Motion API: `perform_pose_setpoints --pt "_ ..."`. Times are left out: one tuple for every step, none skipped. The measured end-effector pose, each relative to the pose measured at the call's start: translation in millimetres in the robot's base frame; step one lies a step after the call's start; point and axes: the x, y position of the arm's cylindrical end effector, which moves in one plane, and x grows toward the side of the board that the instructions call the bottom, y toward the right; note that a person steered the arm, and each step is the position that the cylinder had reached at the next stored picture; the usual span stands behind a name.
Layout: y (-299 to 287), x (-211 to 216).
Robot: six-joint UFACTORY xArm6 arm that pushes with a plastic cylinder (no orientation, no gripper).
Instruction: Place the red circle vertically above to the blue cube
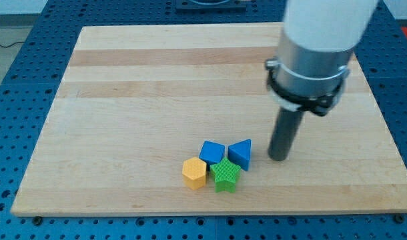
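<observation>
The blue cube (212,151) lies near the board's bottom middle. It sits in a tight cluster with a blue triangle (241,153) on its right, a yellow hexagon (195,173) at its lower left and a green star (225,175) below it. My tip (278,159) rests on the board just to the right of the blue triangle, a small gap apart from it. No red circle shows anywhere in the view; the wide arm body (310,60) covers part of the board's upper right.
The wooden board (123,100) lies on a blue perforated table (17,100). The board's bottom edge runs just below the cluster.
</observation>
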Motion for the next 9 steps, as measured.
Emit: perform_pose_setpoints --pt "-32 7" --pt "-43 8" --pt "-17 8" --pt "56 -4" --pt "132 -49" --pt "165 -114" --pt "147 -147" --pt "108 -153" --pt "95 -153"
